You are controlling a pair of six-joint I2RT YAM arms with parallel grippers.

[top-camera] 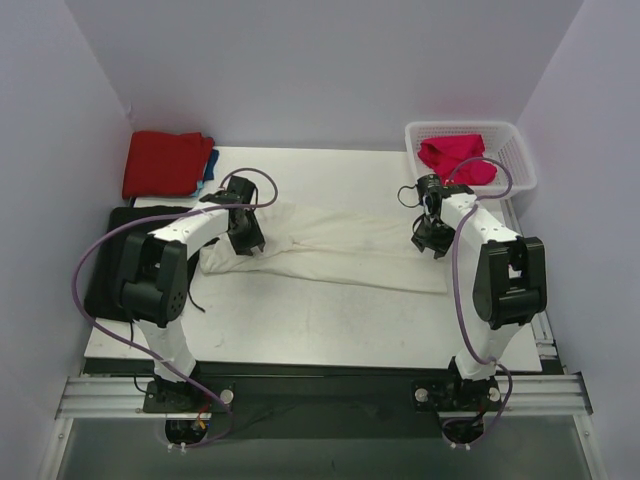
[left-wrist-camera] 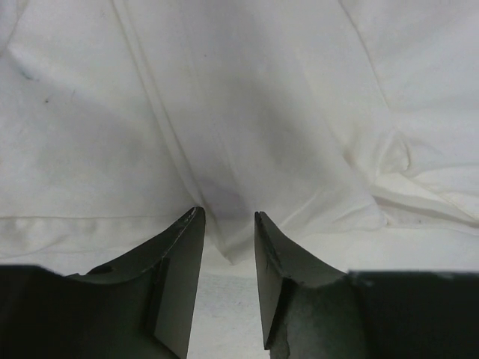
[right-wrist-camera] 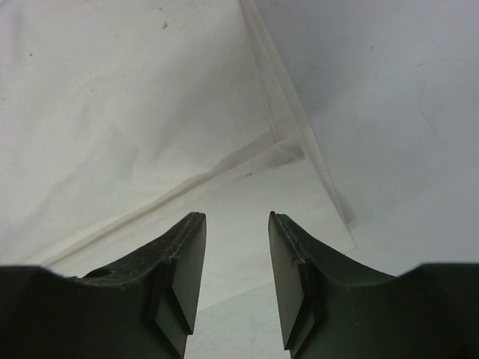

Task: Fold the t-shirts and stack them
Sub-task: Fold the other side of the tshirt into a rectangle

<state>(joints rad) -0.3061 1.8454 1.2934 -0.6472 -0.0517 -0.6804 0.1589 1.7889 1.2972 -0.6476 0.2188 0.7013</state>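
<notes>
A large cream-white t-shirt (top-camera: 335,248) lies folded into a long band across the middle of the table. My left gripper (top-camera: 247,240) is open just above its left end; in the left wrist view the cloth (left-wrist-camera: 247,134) fills the frame and a fold point lies between my jaws (left-wrist-camera: 229,218). My right gripper (top-camera: 432,238) is open over the shirt's right end; the right wrist view shows a hemmed corner (right-wrist-camera: 299,149) ahead of my open gripper (right-wrist-camera: 236,218). A folded red t-shirt (top-camera: 165,163) sits on a blue one (top-camera: 210,165) at the back left. A magenta-pink t-shirt (top-camera: 457,157) lies in the basket.
A white plastic basket (top-camera: 515,150) stands at the back right corner. A black mat (top-camera: 105,270) lies on the table along its left edge. White walls close in the back and both sides.
</notes>
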